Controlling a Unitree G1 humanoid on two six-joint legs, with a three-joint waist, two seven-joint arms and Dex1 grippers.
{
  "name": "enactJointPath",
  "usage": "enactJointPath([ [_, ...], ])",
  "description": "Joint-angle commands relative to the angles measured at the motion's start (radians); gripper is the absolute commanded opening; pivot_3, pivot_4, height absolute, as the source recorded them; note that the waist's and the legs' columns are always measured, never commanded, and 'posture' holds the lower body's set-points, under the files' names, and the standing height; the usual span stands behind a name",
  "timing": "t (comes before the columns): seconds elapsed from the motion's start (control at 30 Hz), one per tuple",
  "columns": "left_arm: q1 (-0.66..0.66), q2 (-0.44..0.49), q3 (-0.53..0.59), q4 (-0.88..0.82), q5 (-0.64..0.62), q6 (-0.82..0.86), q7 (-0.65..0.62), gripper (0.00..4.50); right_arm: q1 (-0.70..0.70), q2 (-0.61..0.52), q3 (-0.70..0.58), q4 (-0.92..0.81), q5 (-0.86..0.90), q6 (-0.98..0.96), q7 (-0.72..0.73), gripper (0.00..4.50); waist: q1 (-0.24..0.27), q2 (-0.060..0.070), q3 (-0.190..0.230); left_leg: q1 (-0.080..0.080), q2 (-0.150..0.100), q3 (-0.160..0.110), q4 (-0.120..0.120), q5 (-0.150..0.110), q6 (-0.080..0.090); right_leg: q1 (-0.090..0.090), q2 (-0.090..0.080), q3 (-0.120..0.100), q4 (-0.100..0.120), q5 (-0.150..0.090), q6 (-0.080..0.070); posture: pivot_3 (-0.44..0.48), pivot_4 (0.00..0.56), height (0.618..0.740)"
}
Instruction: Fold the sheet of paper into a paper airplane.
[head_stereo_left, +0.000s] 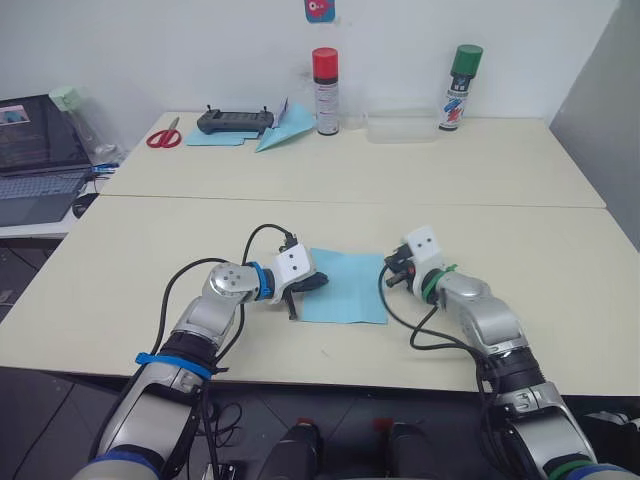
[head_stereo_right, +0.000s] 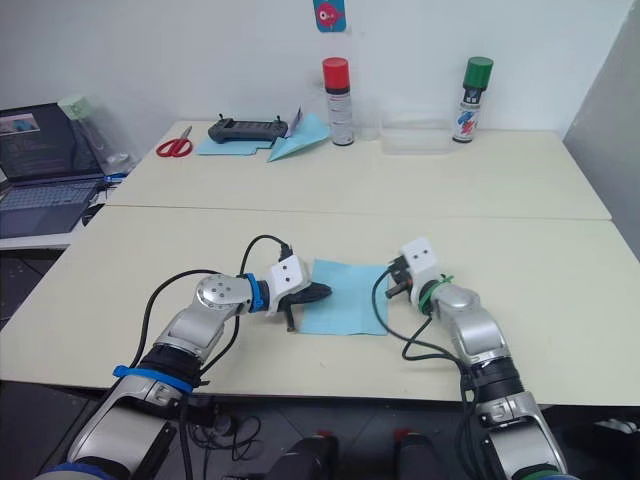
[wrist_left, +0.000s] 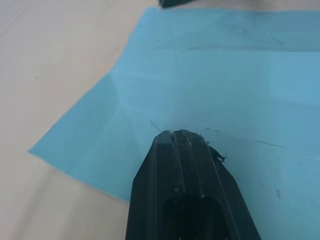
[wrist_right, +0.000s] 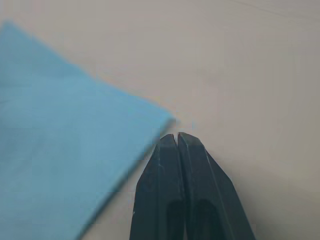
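- sheet of paper (head_stereo_left: 345, 285) lies flat on the near desk (head_stereo_left: 150, 250), between the two arms, faint crease lines across it
- left claw (wrist_left: 181, 136): fingers pressed together, tip down on the sheet's left part, just inside its left edge; nothing pinched that I can see
- from the head view the left claw (head_stereo_left: 312, 283) comes in from the sheet's left side, pointing right
- right claw (wrist_right: 176, 137): fingers pressed together, holding nothing, tip on bare desk just beside the sheet's far right corner; touching the paper or not, can't tell
- head view: right claw (head_stereo_left: 392, 268) sits at the sheet's right edge, near the far corner
- far desk, well apart from the work area: red scissors (head_stereo_left: 164, 135), black controller (head_stereo_left: 235, 121), a second flat blue sheet (head_stereo_left: 215, 137) under the controller, a folded blue paper dart (head_stereo_left: 285, 127) beside it
- also back there: red-capped spray can (head_stereo_left: 326, 91), green-capped spray can (head_stereo_left: 459, 87), clear plastic tray (head_stereo_left: 402, 127) between them
- laptop (head_stereo_left: 35, 150) open on a side desk at far left
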Motion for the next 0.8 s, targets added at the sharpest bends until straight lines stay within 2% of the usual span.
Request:
enactJointPath([
  [0.03,0.028,0.01,-0.031,0.052,0.052,0.014,-0.002,0.0,-0.026,0.011,-0.069,-0.058,0.082,0.062,0.017,0.68,-0.003,0.0,0.0,0.0,0.0,0.0,0.0,0.0,0.0,0.0,0.0,0.0,0.0,0.0,0.0,0.0,0.15,0.74],
  [0.27,0.014,0.006,-0.034,0.071,0.058,-0.001,0.001,0.0,-0.077,0.063,-0.177,-0.063,0.242,0.257,0.018,3.06,-0.005,0.0,0.0,0.0,0.0,0.0,0.0,0.0,0.0,0.0,0.0,0.0,0.0,0.0,0.0,0.0,0.15,0.74],
  [0.37,0.015,0.006,-0.036,0.071,0.059,-0.004,0.0,0.0,-0.109,0.082,-0.233,-0.039,0.314,0.358,0.003,3.06,-0.005,0.0,0.0,0.0,0.0,0.0,0.0,0.0,0.0,0.0,0.0,0.0,0.0,0.0,0.0,0.0,0.15,0.74],
  [0.5,0.017,0.006,-0.038,0.068,0.06,-0.005,0.0,0.0,-0.118,0.041,-0.159,0.013,0.249,0.366,0.003,3.06,-0.006,0.0,0.0,0.0,0.0,0.0,0.0,0.0,0.0,0.0,0.0,0.0,0.0,0.0,0.0,0.0,0.15,0.74],
  [0.8,0.031,0.008,-0.035,0.051,0.062,-0.001,0.006,0.0,-0.138,0.06,-0.187,0.044,0.303,0.465,0.0,3.06,-0.007,0.001,0.0,0.0,0.0,0.0,0.0,0.0,0.0,0.0,0.0,0.0,0.0,0.0,0.0,0.0,0.15,0.74],
])
